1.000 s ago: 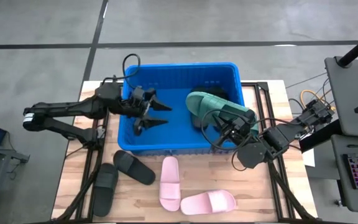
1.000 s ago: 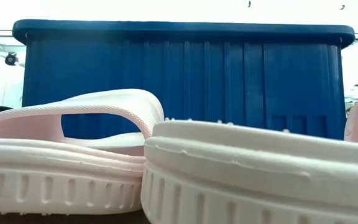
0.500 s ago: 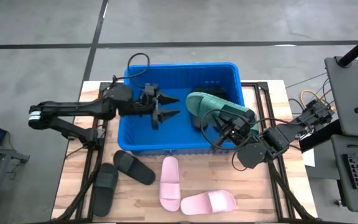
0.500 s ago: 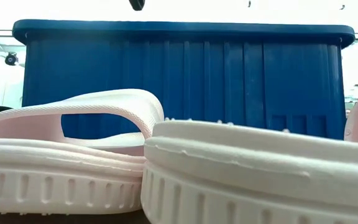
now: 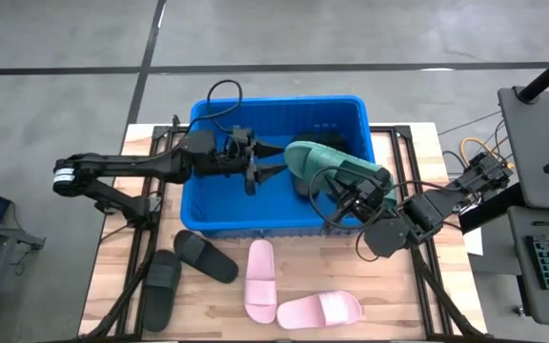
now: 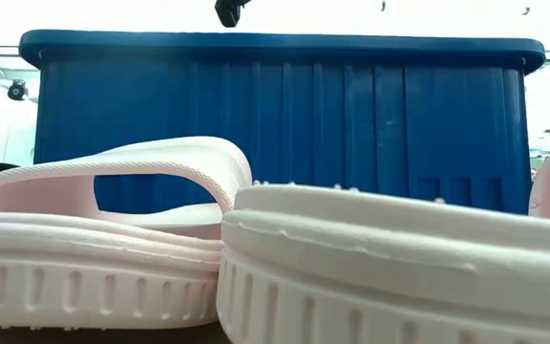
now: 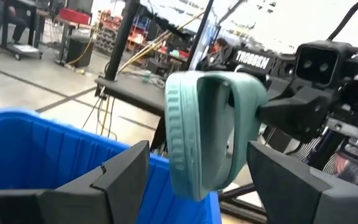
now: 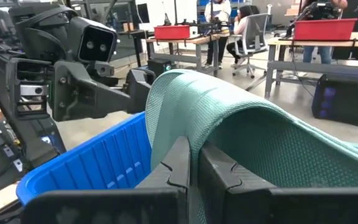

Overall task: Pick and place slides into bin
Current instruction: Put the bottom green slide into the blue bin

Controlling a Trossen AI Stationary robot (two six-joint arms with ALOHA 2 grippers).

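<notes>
High view: two pale pink foam slides [image 5: 260,280] lay nearest; beyond, the right gripper [image 5: 348,188] clamped a light green foam slide [image 5: 332,163] over the bright blue ribbed plastic bin [image 5: 208,195], facing the left gripper [image 5: 264,162], spread wide.

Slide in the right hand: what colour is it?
Green slide, pinched by the strap in the right hand over the blue bin. Best in the high view.

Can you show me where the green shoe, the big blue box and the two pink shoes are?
green slide [image 5: 324,159]: high view, on its strap.
bin [image 5: 276,103]: high view, on its far rim.
pink slides [image 5: 260,281]: high view, on one slide's strap.
</notes>
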